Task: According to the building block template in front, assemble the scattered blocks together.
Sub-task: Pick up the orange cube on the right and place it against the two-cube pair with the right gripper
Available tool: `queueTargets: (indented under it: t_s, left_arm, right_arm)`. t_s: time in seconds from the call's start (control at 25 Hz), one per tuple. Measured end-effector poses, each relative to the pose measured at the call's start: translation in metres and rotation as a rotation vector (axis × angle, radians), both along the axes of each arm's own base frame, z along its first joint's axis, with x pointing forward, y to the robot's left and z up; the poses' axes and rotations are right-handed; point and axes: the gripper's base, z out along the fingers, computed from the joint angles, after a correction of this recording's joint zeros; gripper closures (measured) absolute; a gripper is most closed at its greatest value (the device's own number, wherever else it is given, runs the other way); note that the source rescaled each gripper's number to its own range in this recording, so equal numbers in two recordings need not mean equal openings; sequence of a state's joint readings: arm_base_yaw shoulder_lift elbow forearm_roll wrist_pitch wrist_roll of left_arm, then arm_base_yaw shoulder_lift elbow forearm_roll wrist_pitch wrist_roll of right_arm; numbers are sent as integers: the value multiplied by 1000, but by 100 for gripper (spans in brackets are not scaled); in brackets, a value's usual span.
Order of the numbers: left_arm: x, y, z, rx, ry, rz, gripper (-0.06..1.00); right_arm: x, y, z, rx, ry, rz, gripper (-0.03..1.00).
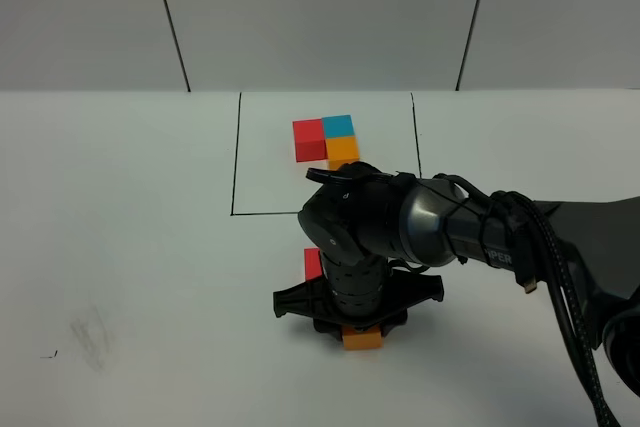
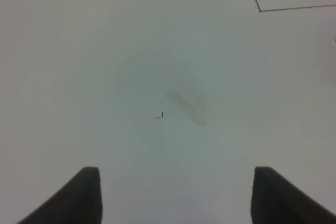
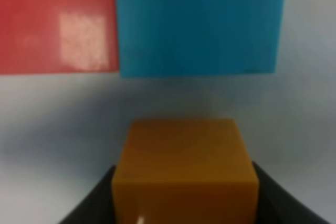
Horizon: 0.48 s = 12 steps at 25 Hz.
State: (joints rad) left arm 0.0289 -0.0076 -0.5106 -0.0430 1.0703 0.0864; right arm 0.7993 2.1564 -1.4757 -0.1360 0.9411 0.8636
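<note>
Roughly center-back on the white table [image 1: 120, 197] sits the building block template [image 1: 326, 139]: red + light blue cubes in a row, orange below blue, inside a thin black rectangle outline [image 1: 236, 157]. Pale wall panels w/ dark seams behind. A faint smudge [image 2: 186, 100] marks the tabletop under the left arm.

Loose cubes lie nearer the front, just outside the outline. Red cube [image 3: 58, 22] and blue cube [image 3: 199, 22] sit side by side, touching. Orange cube [image 3: 186, 169] sits apart from them, pinched in the right gripper [image 3: 186, 208], jaws closed on its sides. Left gripper [image 2: 176, 195] hangs half-open over bare table, holding nothing.
</note>
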Motion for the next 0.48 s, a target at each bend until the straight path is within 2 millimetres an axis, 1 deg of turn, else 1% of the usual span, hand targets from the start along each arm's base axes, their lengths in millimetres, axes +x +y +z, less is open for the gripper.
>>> queueTargets:
  t_s: [0.2, 0.48]
  left_arm:
    - [0, 0, 0, 0, 0, 0, 40]
    - [0, 0, 0, 0, 0, 0, 40]
  right_arm:
    - [4, -4, 0, 16, 13, -21, 96]
    - [4, 0, 0, 56, 6, 3, 96]
